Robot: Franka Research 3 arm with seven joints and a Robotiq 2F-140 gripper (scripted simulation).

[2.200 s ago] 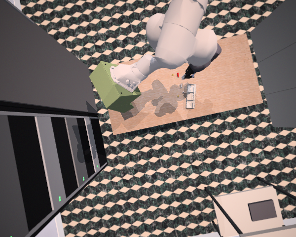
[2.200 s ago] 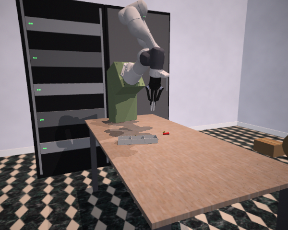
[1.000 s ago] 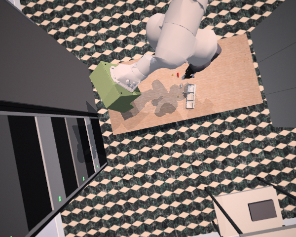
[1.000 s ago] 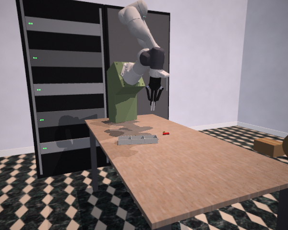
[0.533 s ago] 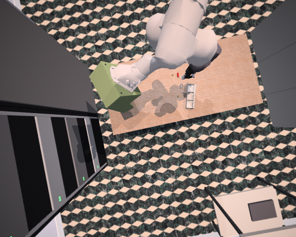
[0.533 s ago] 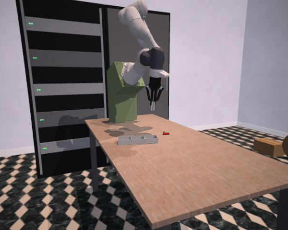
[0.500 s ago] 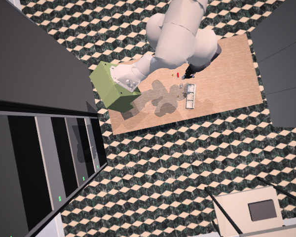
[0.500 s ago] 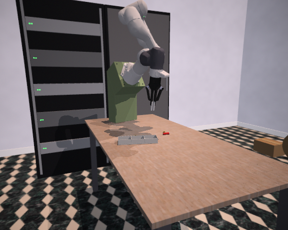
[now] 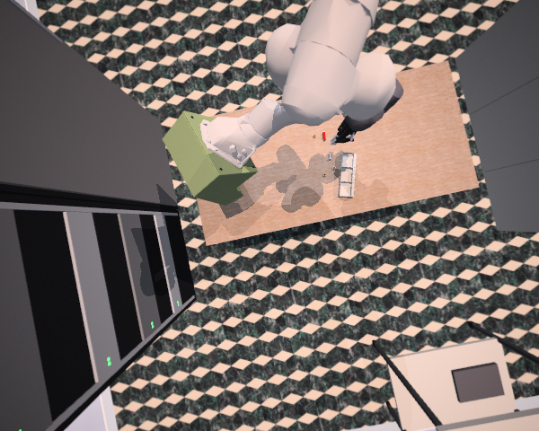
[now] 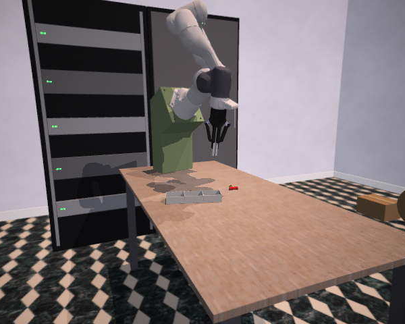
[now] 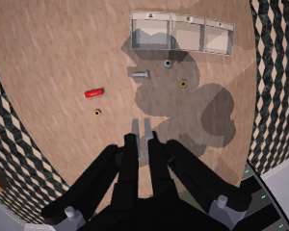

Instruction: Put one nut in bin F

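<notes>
A grey tray of three bins lies on the wooden table; its letter marks are too small to read. It also shows in the overhead view and the side view. A small brass-coloured nut lies by a red peg. A second such nut and a small grey ring-shaped part lie near the tray, beside a grey bolt. My gripper is slightly open with nothing between the fingers. It hangs high above the table, back from the tray and over the table's bare wood.
A green pedestal carries the arm's base at the table's back corner. Dark server racks stand behind the table. A cardboard box lies on the floor at the right.
</notes>
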